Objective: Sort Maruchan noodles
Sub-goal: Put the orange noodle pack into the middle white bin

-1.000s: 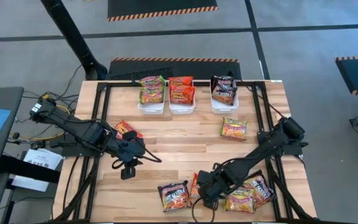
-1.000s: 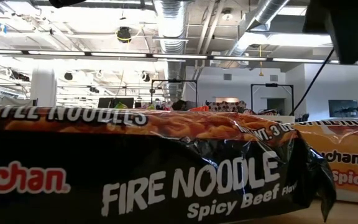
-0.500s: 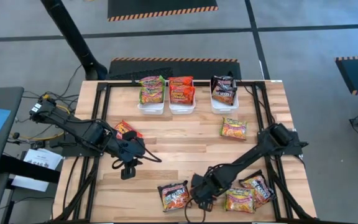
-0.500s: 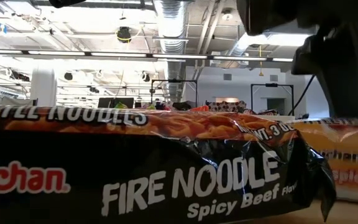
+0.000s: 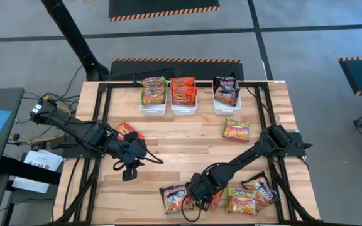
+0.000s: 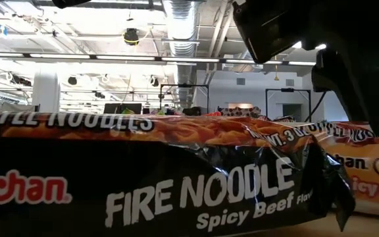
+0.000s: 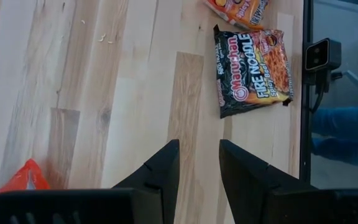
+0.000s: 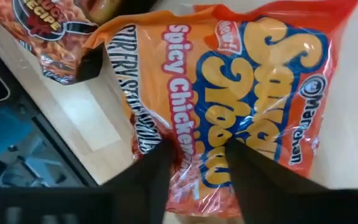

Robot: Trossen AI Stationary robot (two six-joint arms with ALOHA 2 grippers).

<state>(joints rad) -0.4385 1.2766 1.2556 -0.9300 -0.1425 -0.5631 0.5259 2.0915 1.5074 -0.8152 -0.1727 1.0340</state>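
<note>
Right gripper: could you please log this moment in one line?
right gripper | closing on orange packet | left gripper | open, waiting

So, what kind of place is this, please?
Probably a robotics lab or workshop in an industrial hall. The low view shows exposed ceiling ducts and strip lights. The high view shows a wooden table with black framing, a grey concrete floor, hazard-striped mats, and white bins for Maruchan noodle packets.

Even, bright overhead light fills the high view, shadows soft. Ceiling strip lights [image 6: 77, 58] glare in the low view. Beyond the right gripper's fingers [image 8: 253, 168] (themselves blurred), the orange packet [image 8: 247, 81] shows glossy sheen.
</note>
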